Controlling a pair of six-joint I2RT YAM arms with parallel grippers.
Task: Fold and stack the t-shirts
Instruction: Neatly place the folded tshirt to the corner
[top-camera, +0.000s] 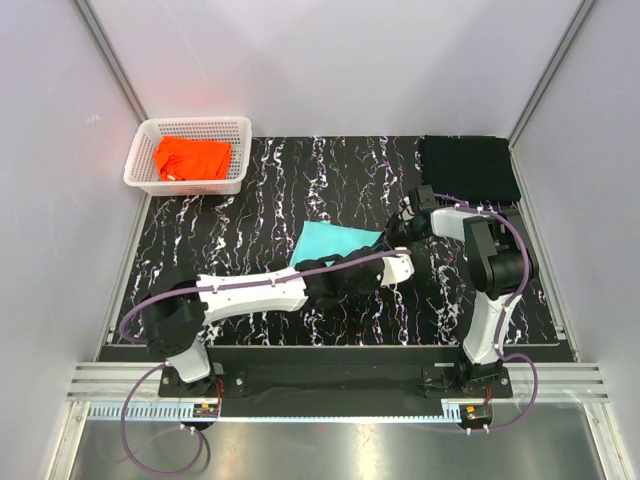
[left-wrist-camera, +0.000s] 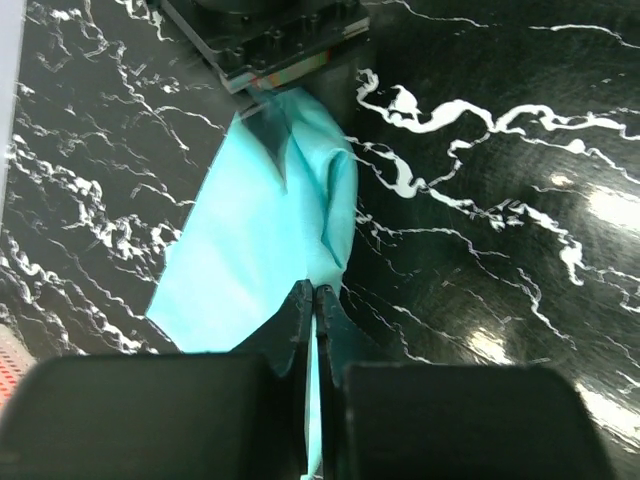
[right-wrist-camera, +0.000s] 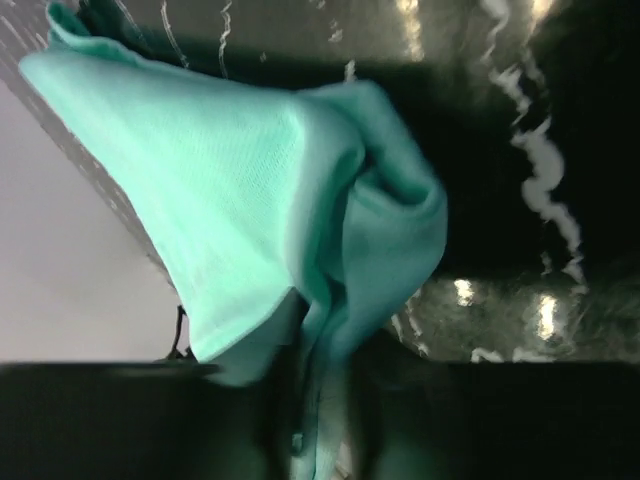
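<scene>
The mint-teal t-shirt (top-camera: 335, 243) lies partly folded mid-table, with its right corner lifted. My left gripper (top-camera: 383, 250) reaches across to that corner and is shut on a thin edge of the cloth (left-wrist-camera: 314, 290). My right gripper (top-camera: 398, 232) meets the same corner from the right. In its wrist view, bunched teal cloth (right-wrist-camera: 300, 190) is pinched between its dark fingers (right-wrist-camera: 326, 338). The orange t-shirt (top-camera: 192, 158) lies crumpled in the basket. The black t-shirt (top-camera: 468, 168) lies flat and folded at the back right corner.
The white lattice basket (top-camera: 195, 122) stands at the back left corner. White walls with metal rails close in the black veined tabletop (top-camera: 250, 220) on three sides. The left arm's long link (top-camera: 250, 290) stretches across the near middle of the table.
</scene>
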